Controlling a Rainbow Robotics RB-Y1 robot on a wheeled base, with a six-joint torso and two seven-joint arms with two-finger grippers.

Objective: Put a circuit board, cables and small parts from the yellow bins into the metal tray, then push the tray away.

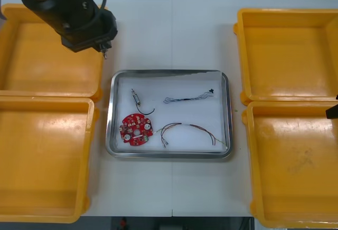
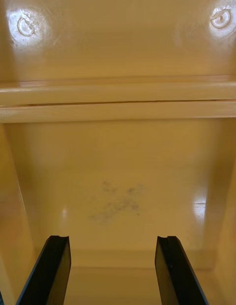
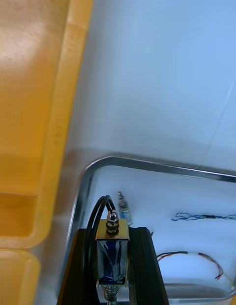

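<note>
My left gripper hangs over the table just beyond the far left corner of the metal tray, beside the far left bin. It is shut on a small metal part with a looped black cable. Inside the white-lined tray lie a round red circuit board, another small metal part with a black lead, a twisted blue and white cable and a red and yellow cable. My right gripper is open over the bare floor of the near right yellow bin.
Two yellow bins stand on the left and another at the far right; their floors look bare. White table surface runs between the bins and the tray, both beyond it and in front of it.
</note>
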